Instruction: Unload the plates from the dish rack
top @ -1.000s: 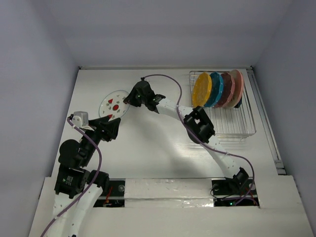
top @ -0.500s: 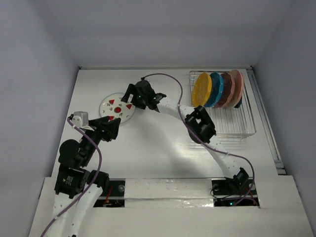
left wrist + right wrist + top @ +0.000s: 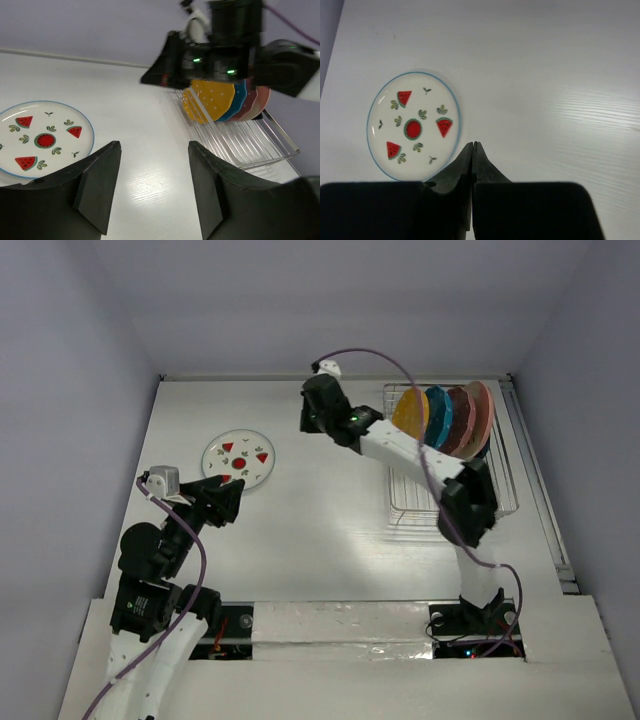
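The white plate with red watermelon marks (image 3: 238, 457) lies flat on the table's left side, also in the left wrist view (image 3: 45, 140) and the right wrist view (image 3: 413, 125). The dish rack (image 3: 470, 495) stands at the back right with the yellow (image 3: 409, 422), teal (image 3: 437, 420), maroon (image 3: 460, 422) and cream-and-pink (image 3: 481, 417) plates upright in it. My right gripper (image 3: 306, 423) is shut and empty, raised between the white plate and the rack (image 3: 474, 144). My left gripper (image 3: 230, 500) is open and empty, just short of the white plate (image 3: 154, 145). The dark navy plate just shows in the rack behind the cream-and-pink one.
The right arm's elbow (image 3: 465, 505) hangs over the rack's near part. The rack's wire floor (image 3: 250, 145) in front of the standing plates holds nothing. The table's left edge (image 3: 150, 440) is close beyond the white plate.
My right gripper set the white plate down flat, let go, shut, and swung right and away toward the rack. The left arm has not moved.
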`<act>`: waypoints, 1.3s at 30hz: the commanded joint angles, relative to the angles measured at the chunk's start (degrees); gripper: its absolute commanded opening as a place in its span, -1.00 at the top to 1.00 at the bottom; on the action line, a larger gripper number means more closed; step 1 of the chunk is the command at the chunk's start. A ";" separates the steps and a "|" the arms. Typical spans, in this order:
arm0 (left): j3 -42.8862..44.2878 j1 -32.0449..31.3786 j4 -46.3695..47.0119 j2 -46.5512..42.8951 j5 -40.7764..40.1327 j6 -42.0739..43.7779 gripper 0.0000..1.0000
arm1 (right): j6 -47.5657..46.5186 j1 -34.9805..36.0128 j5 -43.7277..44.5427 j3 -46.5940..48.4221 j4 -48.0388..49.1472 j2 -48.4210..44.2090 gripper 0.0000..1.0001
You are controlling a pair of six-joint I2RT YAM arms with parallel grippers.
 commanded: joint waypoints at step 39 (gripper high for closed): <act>-0.18 1.78 1.71 -0.54 -1.04 0.15 0.22 | -19.40 -28.41 8.40 -24.07 1.26 -30.49 1.00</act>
